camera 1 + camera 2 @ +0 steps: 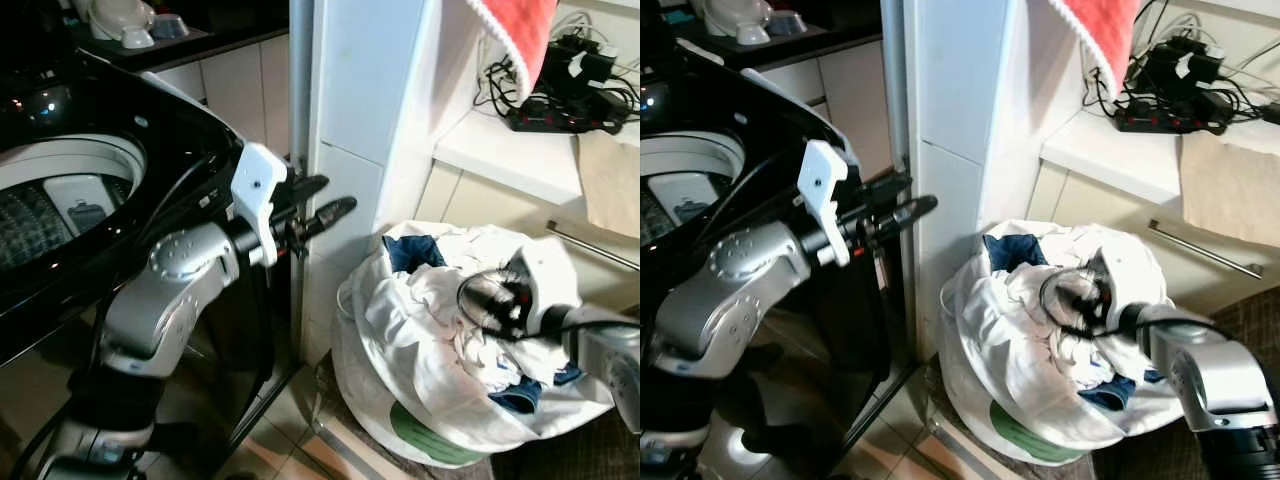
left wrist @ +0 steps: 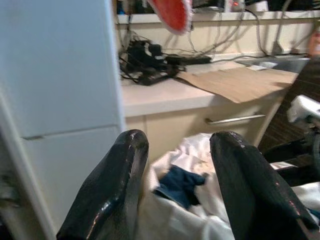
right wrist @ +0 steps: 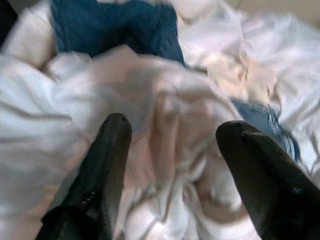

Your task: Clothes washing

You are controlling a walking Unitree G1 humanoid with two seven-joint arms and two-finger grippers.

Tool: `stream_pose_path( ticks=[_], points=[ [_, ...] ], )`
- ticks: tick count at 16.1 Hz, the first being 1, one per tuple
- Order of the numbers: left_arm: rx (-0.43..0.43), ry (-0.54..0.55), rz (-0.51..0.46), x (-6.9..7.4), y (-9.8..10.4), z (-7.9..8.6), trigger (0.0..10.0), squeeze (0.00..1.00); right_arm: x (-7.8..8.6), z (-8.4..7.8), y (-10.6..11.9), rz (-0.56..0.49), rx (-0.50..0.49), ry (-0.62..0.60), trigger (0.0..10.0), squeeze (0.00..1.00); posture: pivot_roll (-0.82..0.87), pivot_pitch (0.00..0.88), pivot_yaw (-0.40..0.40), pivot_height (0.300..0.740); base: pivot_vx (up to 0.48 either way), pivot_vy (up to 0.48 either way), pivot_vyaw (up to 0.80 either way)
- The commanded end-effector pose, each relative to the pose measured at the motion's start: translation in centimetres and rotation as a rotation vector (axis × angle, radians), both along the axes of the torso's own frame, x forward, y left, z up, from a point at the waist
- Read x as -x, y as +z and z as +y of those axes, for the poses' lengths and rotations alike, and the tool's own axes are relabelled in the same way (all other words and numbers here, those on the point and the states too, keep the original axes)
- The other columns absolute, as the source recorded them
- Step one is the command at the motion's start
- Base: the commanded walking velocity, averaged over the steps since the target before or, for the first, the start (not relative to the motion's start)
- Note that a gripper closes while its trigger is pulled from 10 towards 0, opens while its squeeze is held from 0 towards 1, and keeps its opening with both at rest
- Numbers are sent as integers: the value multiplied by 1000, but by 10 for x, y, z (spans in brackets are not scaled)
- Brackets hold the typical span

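Note:
A white laundry bag [image 1: 400, 405] stands on the floor at the right, heaped with white clothes [image 1: 425, 300] and a dark blue garment [image 1: 408, 252]. My right gripper [image 1: 492, 300] hovers just over the heap, open, its fingers [image 3: 107, 160] astride a crumpled white garment [image 3: 165, 100] without closing on it. The black top-loading washing machine [image 1: 150, 110] is at the left, its drum [image 1: 50, 200] open to view. My left gripper [image 1: 338, 195] is raised beside the machine in front of a white pillar [image 1: 350, 110], open and holding nothing.
A white counter [image 1: 520, 160] behind the bag carries a power strip with tangled cables [image 1: 565, 100] and a brown sheet [image 1: 610, 180]. A red cloth [image 1: 515, 35] hangs above. A drawer handle [image 1: 590, 245] is below the counter. A dark mat [image 1: 600, 450] lies at bottom right.

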State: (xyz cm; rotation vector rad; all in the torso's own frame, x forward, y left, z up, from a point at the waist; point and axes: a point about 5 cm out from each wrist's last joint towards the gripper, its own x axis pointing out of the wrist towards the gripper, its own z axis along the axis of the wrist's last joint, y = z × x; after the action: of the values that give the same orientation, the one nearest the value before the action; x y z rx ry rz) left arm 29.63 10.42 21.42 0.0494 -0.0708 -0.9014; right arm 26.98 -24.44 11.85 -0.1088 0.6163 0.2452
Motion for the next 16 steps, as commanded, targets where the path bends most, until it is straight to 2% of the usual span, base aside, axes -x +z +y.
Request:
stream_pose_path(
  ticks=[1,4,6,7,8,10,12,13,14,16],
  points=[
    [-20,-21,17,8,-7,-4,10000,0,-1,-3,-4,23,1,-9,10000,1000,-44,0,-7,740,0,0,0],
    [-58,-64,-5,19,-20,-5,10000,0,3,6,-10,81,-23,68,10000,1000,-46,0,-4,740,0,0,0],
    [-123,-130,10,30,-30,-3,10000,0,1,11,-21,110,-40,74,10000,1000,-46,0,-4,740,0,0,0],
    [-161,-152,28,34,-35,-1,10000,0,0,11,-27,124,-4,77,10000,914,-46,0,-5,740,0,0,0],
    [-179,-154,43,35,-39,2,10000,0,0,10,-33,133,52,96,10000,0,-46,0,-5,740,0,0,0],
    [-169,-130,43,35,-44,5,10000,0,-4,10,-42,109,97,120,10000,0,-39,0,-12,740,0,0,0],
    [-197,-125,27,37,-49,6,10000,0,-9,10,-49,96,118,102,10000,0,-35,0,-13,740,0,0,0],
    [-220,-134,19,39,-52,6,10000,0,-11,10,-54,97,135,103,3412,0,-31,0,-17,740,0,0,0],
    [-228,-137,21,40,-53,6,10000,0,-13,12,-56,92,130,114,0,0,-30,0,-18,740,0,0,0],
    [-245,-138,24,41,-56,8,10000,0,-15,13,-58,80,113,125,0,0,-26,0,-20,740,0,0,0]
  ],
)
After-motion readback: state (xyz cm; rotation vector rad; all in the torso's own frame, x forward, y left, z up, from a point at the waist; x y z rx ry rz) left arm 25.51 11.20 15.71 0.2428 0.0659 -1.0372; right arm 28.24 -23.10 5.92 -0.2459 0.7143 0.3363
